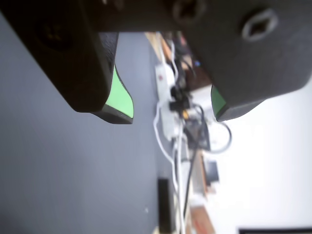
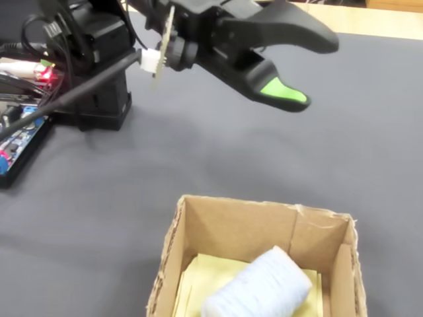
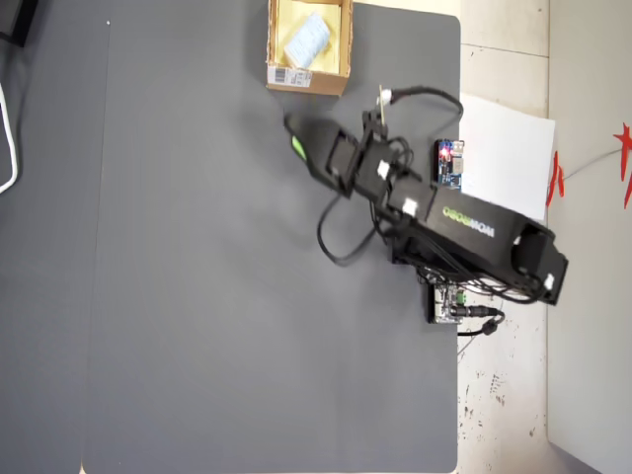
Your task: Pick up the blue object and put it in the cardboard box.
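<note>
The blue object (image 2: 261, 287) is a pale blue-white soft block, and it lies inside the cardboard box (image 2: 238, 231) on the box's yellowish floor. From overhead the blue object (image 3: 307, 38) shows in the box (image 3: 304, 81) at the mat's top edge, the box's barcode label facing the arm. My gripper (image 2: 317, 72) hangs in the air above the mat, a short way from the box, and is open. Its green-padded fingers (image 1: 121, 97) are spread wide with nothing between them. In the overhead view the gripper (image 3: 294, 138) is just below the box.
The dark grey mat (image 3: 197, 247) covers the table. The arm's base (image 2: 92, 66) and its cables stand at the fixed view's left. A small dark-blue circuit board (image 3: 450, 163) with lights and a white sheet (image 3: 504, 153) lie beside the mat. A black cable (image 3: 331, 242) loops over the mat.
</note>
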Motion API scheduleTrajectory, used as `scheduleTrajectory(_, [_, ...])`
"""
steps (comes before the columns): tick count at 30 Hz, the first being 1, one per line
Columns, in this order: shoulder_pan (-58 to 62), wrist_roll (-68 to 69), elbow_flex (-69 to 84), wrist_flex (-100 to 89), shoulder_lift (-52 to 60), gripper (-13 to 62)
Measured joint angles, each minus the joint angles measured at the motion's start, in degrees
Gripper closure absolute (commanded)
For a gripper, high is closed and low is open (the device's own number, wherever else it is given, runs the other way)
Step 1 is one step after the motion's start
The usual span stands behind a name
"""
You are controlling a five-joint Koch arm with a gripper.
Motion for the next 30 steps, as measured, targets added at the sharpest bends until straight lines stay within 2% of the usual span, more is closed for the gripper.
scheduleTrajectory(4, [-5.27, 0.18, 4.57, -0.09, 5.62, 17.7])
scheduleTrajectory(9, [-10.72, 0.35, 8.35, 2.55, 5.98, 17.1])
scheduleTrajectory(22, [-12.57, 1.14, 21.27, 6.06, 5.98, 15.6])
scheduleTrajectory(30, [-12.83, 4.75, 22.68, 10.72, 5.98, 15.5])
